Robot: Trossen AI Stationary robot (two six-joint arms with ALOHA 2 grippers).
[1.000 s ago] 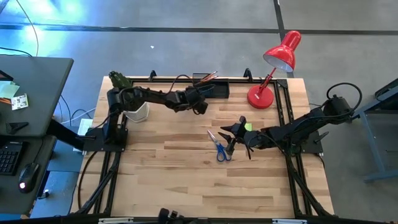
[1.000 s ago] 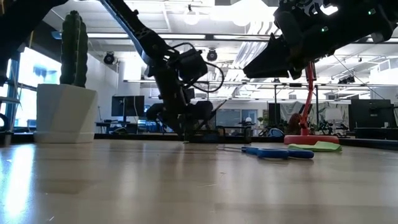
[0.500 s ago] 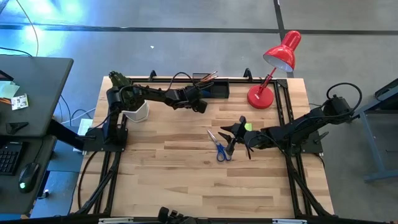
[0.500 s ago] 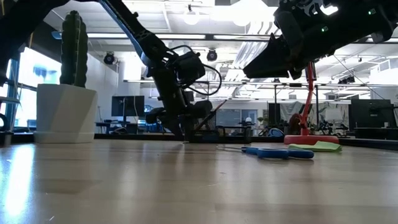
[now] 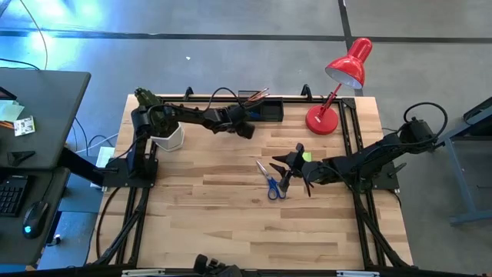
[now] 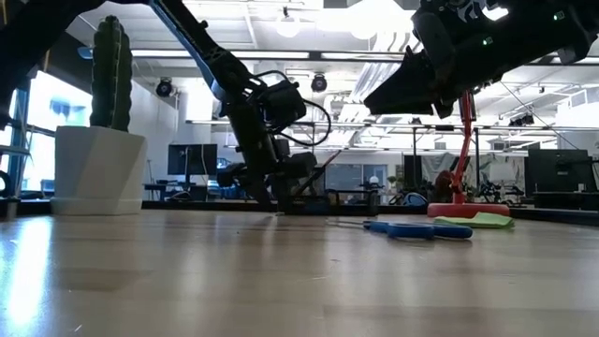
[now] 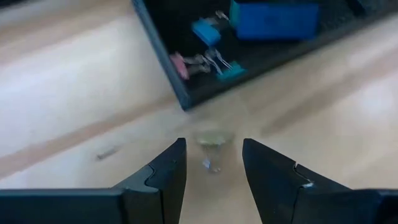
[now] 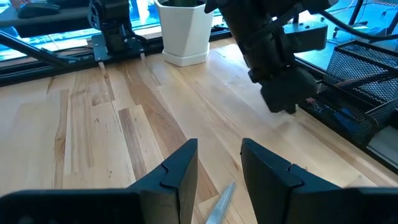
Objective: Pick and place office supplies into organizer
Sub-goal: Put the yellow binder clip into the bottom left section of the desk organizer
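Note:
The black organizer [image 5: 267, 112] stands at the table's far edge. Pencils [image 5: 257, 94] stick out of it, and a blue block [image 7: 273, 18] and small clips [image 7: 208, 59] lie inside. My left gripper [image 7: 213, 146] hovers open, tipped down, over bare wood just in front of the organizer's near corner [image 7: 180, 99]. A small pale object [image 7: 211, 137] lies on the table ahead of its fingers. My right gripper [image 8: 219, 146] is open above the table's middle, over the blue-handled scissors [image 5: 272, 183]. The lime-green sticky pad [image 5: 307, 157] lies flat beside it.
A red desk lamp [image 5: 338, 85] stands at the far right. A cactus in a white pot [image 5: 165, 132] stands at the far left beside my left arm. Bare wood fills the near half of the table [image 5: 254, 231].
My left arm has swung a little toward the table's far edge, and its gripper has turned slightly beside the organizer. Its fingers keep the same gap.

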